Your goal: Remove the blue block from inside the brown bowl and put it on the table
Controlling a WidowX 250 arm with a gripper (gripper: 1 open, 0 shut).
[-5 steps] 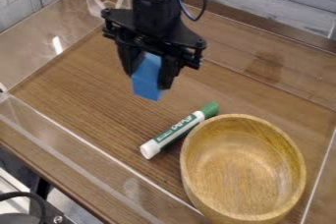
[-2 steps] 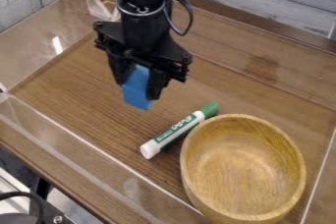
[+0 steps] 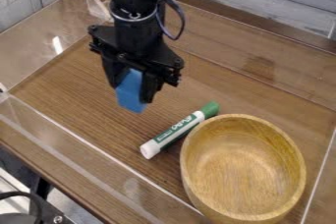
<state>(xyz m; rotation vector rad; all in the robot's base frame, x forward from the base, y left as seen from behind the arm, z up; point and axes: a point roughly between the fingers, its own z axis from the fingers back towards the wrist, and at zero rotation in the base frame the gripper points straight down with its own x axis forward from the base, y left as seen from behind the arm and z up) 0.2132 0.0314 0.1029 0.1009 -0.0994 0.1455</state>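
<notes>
Left of the middle, the jaws (image 3: 132, 84) pinch the blue block (image 3: 132, 93) over the tabletop (image 3: 79, 100). If they open too high, it could drop and bounce into the marker (image 3: 180, 131).

Black arm reaching downward, claw (image 3: 130, 79) pinched
</notes>
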